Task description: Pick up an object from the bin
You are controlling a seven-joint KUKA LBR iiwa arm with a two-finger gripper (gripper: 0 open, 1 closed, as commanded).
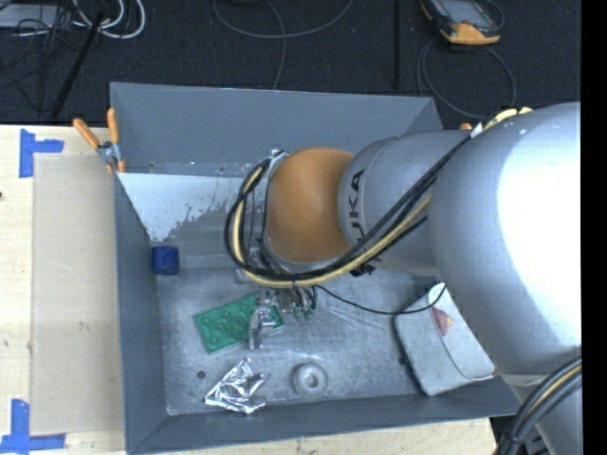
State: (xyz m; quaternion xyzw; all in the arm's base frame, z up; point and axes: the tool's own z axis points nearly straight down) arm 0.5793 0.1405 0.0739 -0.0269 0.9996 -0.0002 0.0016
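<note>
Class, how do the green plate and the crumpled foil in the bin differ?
The green plate is flat; the crumpled foil is bunched. The plate is green, the foil silver. The plate lies at the pincer; the foil lies apart from it. Both rest on the bin floor.

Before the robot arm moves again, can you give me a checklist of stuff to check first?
1. Gripper over a thing: ok. It is at the right edge of the flat green plastic plate, mid-bin.
2. Plate lies flat with nothing else on top: ok.
3. Neighbours apart: ok. The crumpled silver foil and the round grey metal disc lie clear of the plate, nearer the front wall.
4. Small blue cube out of the way: ok, it sits by the left wall.
5. Plate already gripped: cannot tell.
</note>
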